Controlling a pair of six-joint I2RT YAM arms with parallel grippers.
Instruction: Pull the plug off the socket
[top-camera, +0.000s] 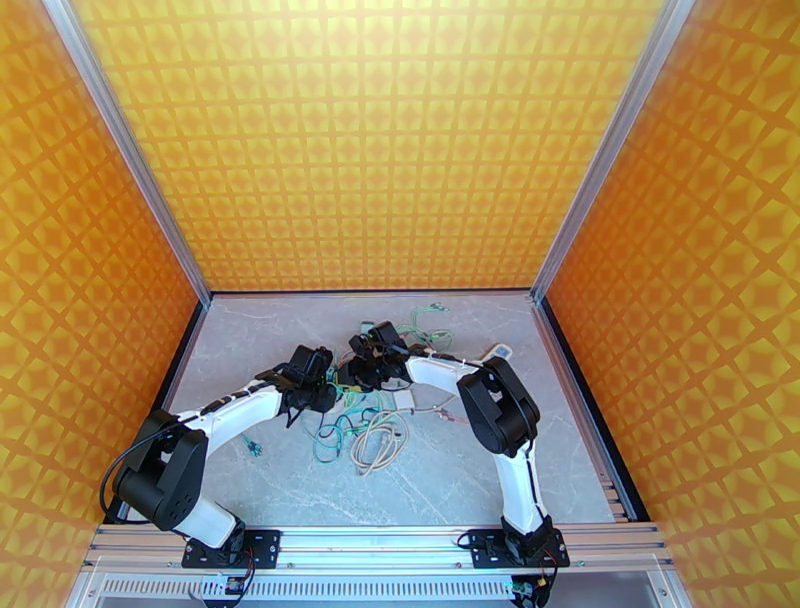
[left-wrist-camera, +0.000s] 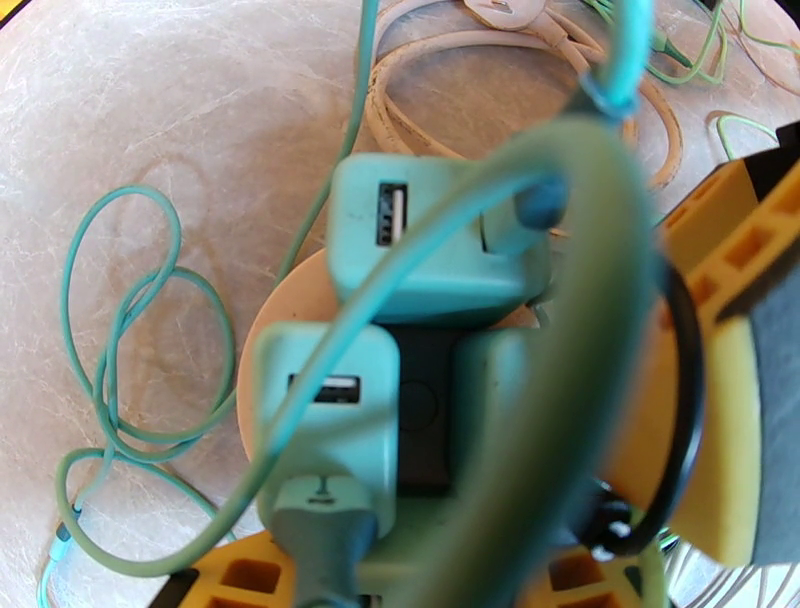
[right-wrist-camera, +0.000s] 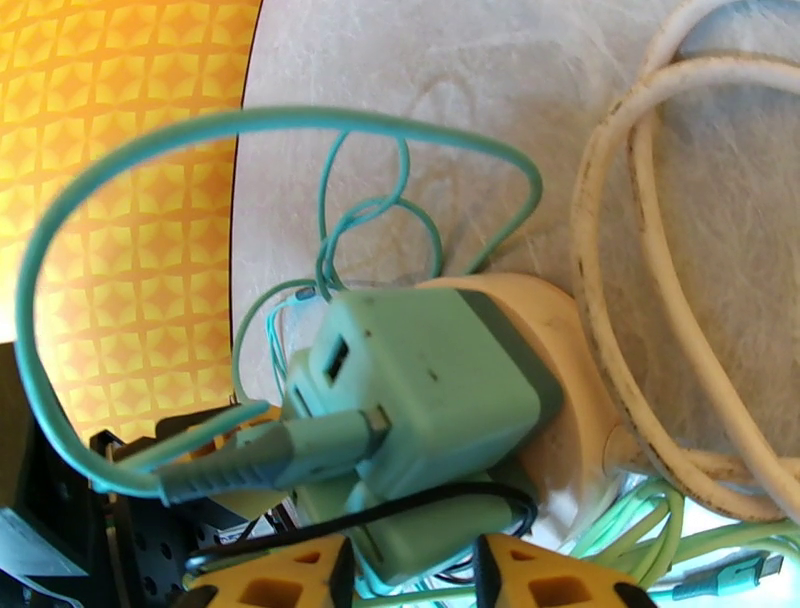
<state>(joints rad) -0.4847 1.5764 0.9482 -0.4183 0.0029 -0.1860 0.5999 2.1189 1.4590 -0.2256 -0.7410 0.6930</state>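
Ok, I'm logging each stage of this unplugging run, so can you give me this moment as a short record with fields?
socket: round beige socket, lying on the table
plug: green charger sitting against the socket, not yet pulled off
lead: green USB lead plugged into that charger
right gripper: jaws either side of a lower charger; grip unclear
left gripper: close over the same cluster; grip unclear
nearby: white cable looped beside the socket

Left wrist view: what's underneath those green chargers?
A round beige socket lies under the green chargers, resting on the marble table. Only its left rim shows; its face and the plug pins are covered.
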